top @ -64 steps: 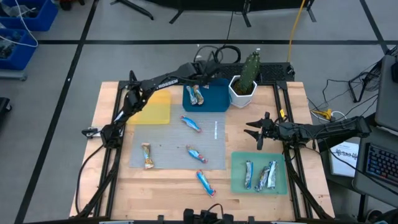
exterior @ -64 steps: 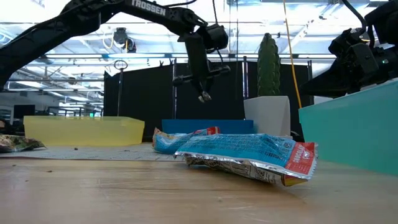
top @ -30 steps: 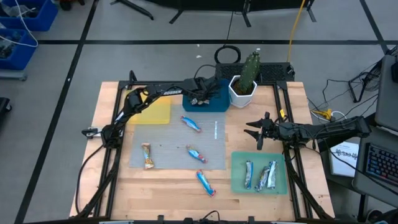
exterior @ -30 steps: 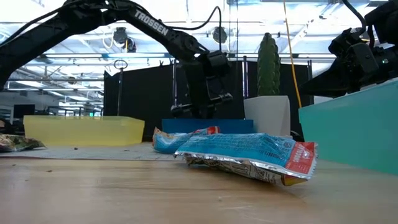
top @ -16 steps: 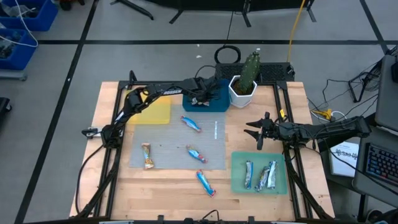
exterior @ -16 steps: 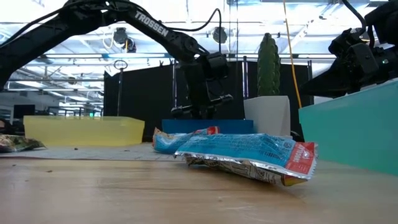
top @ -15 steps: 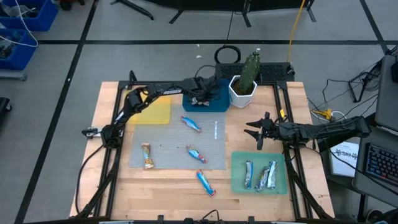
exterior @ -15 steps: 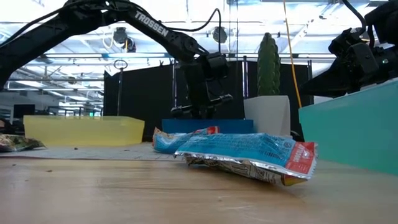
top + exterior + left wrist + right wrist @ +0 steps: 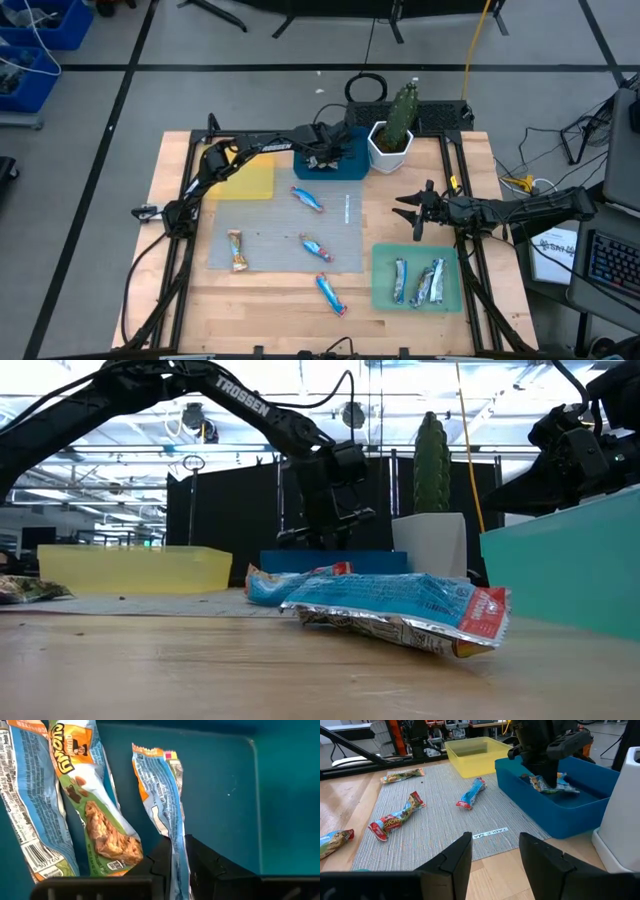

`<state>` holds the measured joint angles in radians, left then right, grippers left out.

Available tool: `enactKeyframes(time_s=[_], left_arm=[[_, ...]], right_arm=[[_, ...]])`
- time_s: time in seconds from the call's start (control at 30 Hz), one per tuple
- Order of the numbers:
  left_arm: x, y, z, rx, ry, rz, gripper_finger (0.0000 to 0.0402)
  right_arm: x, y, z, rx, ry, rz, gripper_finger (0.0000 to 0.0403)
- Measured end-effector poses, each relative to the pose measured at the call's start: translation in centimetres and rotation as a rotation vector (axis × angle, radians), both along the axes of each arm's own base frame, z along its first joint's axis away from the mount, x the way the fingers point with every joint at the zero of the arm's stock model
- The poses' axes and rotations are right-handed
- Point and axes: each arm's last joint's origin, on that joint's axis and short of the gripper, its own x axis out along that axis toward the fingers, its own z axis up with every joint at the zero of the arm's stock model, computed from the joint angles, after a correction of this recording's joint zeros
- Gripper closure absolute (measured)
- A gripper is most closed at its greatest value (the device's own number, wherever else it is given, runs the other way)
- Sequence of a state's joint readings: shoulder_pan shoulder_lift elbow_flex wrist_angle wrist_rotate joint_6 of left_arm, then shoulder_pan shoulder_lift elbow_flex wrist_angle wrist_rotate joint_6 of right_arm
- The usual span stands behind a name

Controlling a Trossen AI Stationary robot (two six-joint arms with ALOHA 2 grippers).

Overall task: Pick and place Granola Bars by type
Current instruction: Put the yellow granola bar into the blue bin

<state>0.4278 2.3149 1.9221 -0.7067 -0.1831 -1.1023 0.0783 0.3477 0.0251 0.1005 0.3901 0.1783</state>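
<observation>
- High view: the left gripper (image 9: 322,155) reaches down into the blue tray (image 9: 345,165) at the back of the tabletop (image 9: 170,290), beside the white pot with the cactus (image 9: 392,135). The yellow tray (image 9: 248,178) sits just left of the blue one. Two blue-wrapped granola bars (image 9: 308,198) lie apart on the grey mat (image 9: 285,240), a brownish bar (image 9: 236,250) lies at the mat's left side, and one more blue bar (image 9: 331,293) lies on the bare wood just in front of the mat. Three bars lie in the green tray (image 9: 385,290) at the front right. The right gripper (image 9: 412,213) hangs near the mat's right edge, behind the green tray, its jaws spread apart and holding nothing.
- Low view: the left gripper (image 9: 322,540) stands upright with its tips down behind the wall of the blue tray (image 9: 330,563). A crumpled blue bar with a red end (image 9: 400,605) lies nearest on the tabletop, a second one just behind it.
- Left wrist view: the jaws are closed on the lower part of a blue and white wrapper (image 9: 162,795), which rises between the fingers (image 9: 210,862) against the tray floor. Two more bars lie just beside it, one with a green and orange printed face (image 9: 95,815).
- Right wrist view: the right arm's own fingers (image 9: 450,857) are wide apart with only mat between them. Farther off, the left gripper (image 9: 550,770) is down in the blue tray (image 9: 540,815) touching the bars (image 9: 545,784) there.
</observation>
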Motion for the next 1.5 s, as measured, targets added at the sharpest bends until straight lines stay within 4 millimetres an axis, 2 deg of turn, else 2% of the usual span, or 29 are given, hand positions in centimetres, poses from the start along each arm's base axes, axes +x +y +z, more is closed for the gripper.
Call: enactKeyframes(time_s=[0.93, 1.03, 1.27, 1.5], left_arm=[[0.06, -0.12, 0.11, 0.017, 0.004, 0.003, 0.0336], [0.17, -0.11, 0.17, 0.022, -0.007, 0.002, 0.0319], [0.47, -0.03, 0.33, 0.025, -0.044, -0.011, 0.0251], [0.43, 0.01, 0.57, 0.026, -0.041, -0.067, 0.0227]], right_arm=[[0.00, 0.00, 0.00, 0.000, 0.000, 0.000, 0.0245], [0.00, 0.00, 0.00, 0.000, 0.000, 0.000, 0.0245], [0.00, 0.00, 0.00, 0.000, 0.000, 0.000, 0.0245], [0.00, 0.00, 0.00, 0.000, 0.000, 0.000, 0.0245]])
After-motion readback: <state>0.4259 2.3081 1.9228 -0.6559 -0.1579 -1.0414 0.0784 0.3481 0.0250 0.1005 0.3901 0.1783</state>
